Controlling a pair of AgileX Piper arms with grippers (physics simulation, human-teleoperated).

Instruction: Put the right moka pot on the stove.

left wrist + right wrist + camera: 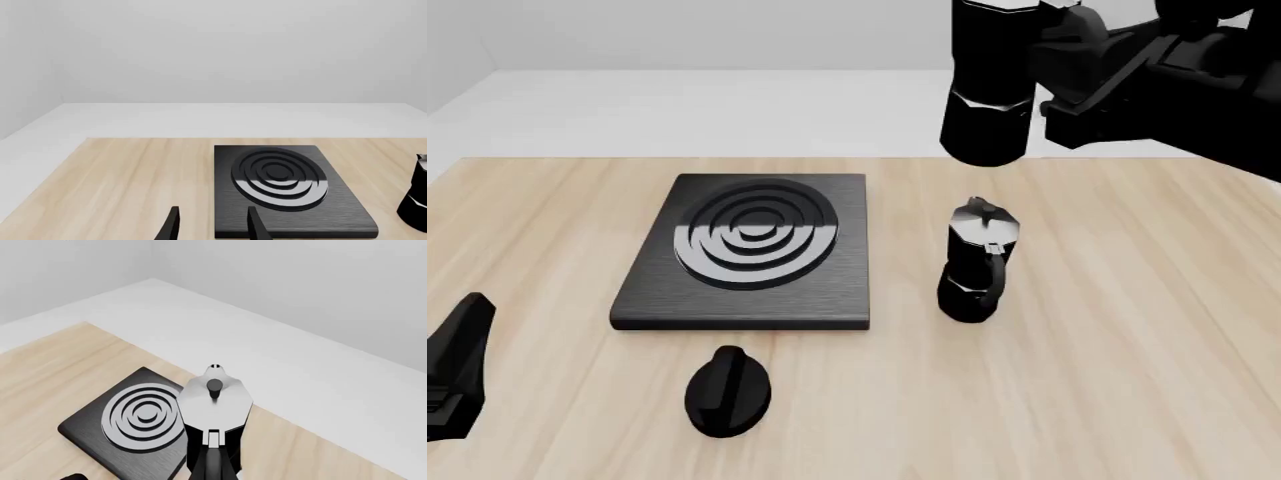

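The small black faceted moka pot with a silvery-grey lid (988,90) is seen lifted clear of the light wooden bench (1121,380), held high over the bench's far edge toward its right side; its lid and top are cut off by the frame in the front view, and only the lower body is shown. The right end effector (1054,75) is closed on this pot at its handle side, though the fingers themselves are hard to separate from the black arm and pot; in the right wrist view the lid and knob (215,386) are seen from above, with the handle running under the camera and cut off.

The flat black square stove with concentric silver-and-black burner rings (827,290) lies left of the bench's middle, nothing resting on it; the held pot is well apart from it, up and to its right. A second near-identical black moka pot (974,265) stands upright on the bench just beside the stove's right edge. A small black oval knob (729,390) lies near the bench's near edge.

The left end effector (212,226) is seen with its fingers spread apart and nothing between them; in the front view only part of it shows at the near left corner.
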